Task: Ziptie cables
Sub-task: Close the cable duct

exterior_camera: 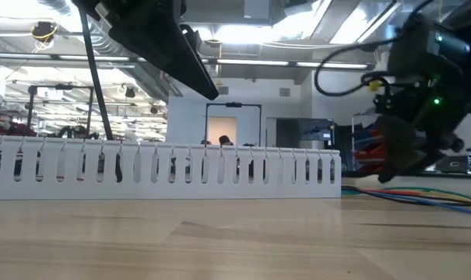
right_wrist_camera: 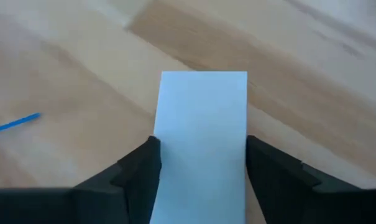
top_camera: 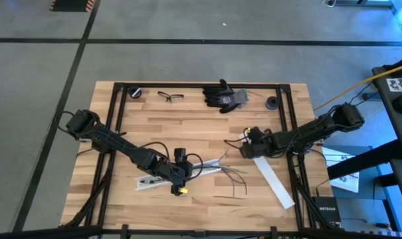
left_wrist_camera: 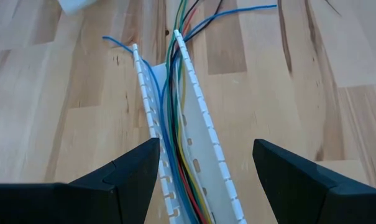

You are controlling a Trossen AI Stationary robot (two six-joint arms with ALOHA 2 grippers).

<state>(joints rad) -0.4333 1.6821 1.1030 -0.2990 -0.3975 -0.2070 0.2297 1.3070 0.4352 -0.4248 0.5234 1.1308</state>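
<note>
Cables (left_wrist_camera: 175,118): a bundle of thin wires, blue, green, red, yellow and dark, lying lengthwise inside a white slotted channel (left_wrist_camera: 197,124). They leave its far end and splay apart over the bare wood; 1 blue wire bends off to the side there. In the high view the cables (top_camera: 232,174) fan out near the middle of the table (top_camera: 187,126), toward its front edge.

Left gripper (left_wrist_camera: 203,180): above the channel's middle, jaws spread wide, 1 finger on either side of it, pinching nothing.

Right gripper (right_wrist_camera: 200,180): at the table's right side, fingers either side of a flat white strip (right_wrist_camera: 203,130). Contact with the strip cannot be told.

Low view: the channel's slotted wall hides the bundle; only a few coloured cables (exterior_camera: 422,196) show at the right. The channel's near end is cut off in the left wrist view.
</note>
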